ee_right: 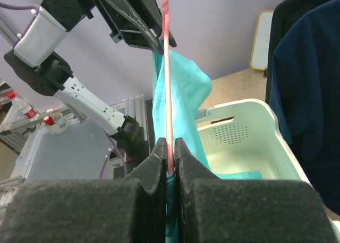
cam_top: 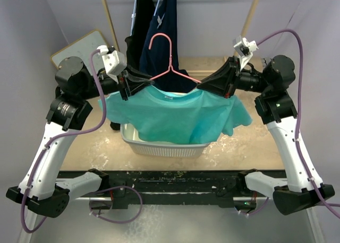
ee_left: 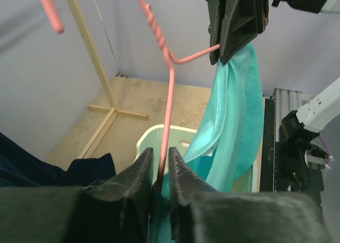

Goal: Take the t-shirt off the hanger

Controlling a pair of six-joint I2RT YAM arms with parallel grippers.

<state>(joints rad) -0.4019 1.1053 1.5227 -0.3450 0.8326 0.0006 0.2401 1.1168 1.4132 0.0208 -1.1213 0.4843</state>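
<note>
currently the teal t-shirt hangs on the pink hanger. both are held in the air between the two arms, above the white basket at mid table.

left gripper: slightly open, closing around the left shoulder end of the hanger. the pink wire lies between the fingers, not yet pinched, with teal cloth bunched just under them.

right gripper: clamped tight on the right shoulder end, wire and cloth squeezed together between the pads.

hanger hook points up and far; its tip is free in the left wrist view.

shirt body drapes down over the basket's opening; cannot tell whether the hem touches it. right sleeve hangs just right of the basket.

dark garments hang on the far side behind the hanger. a whiteboard sits at far left.
</note>
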